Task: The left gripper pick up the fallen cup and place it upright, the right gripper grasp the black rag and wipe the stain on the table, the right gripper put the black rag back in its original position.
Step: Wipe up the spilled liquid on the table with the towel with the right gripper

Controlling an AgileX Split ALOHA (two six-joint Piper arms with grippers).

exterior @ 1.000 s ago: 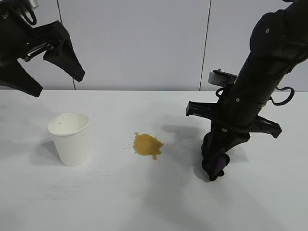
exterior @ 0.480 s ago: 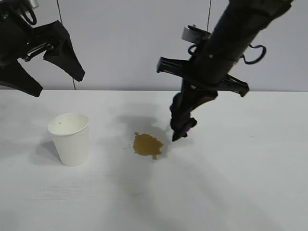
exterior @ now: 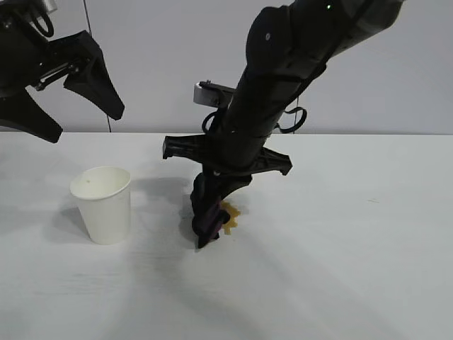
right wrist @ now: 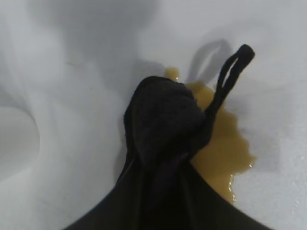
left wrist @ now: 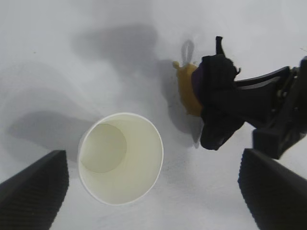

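The white paper cup (exterior: pixel 105 203) stands upright on the white table (exterior: pixel 354 269) at the left; it also shows in the left wrist view (left wrist: pixel 120 158), mouth up. My left gripper (exterior: pixel 71 88) hangs open and empty high above the cup. My right gripper (exterior: pixel 207 219) is shut on the black rag (right wrist: pixel 165 120), which it presses down on the left part of the yellowish-brown stain (exterior: pixel 232 214). In the right wrist view the stain (right wrist: pixel 225 153) shows beside the rag, whose loop sticks out. The left wrist view shows the rag (left wrist: pixel 216 86) over the stain (left wrist: pixel 187 91).
A grey wall (exterior: pixel 177 57) runs behind the table. The right arm (exterior: pixel 283 85) leans over the table's middle and casts a shadow between the cup and the stain.
My right gripper has carried the rag from the right side of the table leftward, up over the stain, then down onto its left part. The left gripper and cup have not moved.
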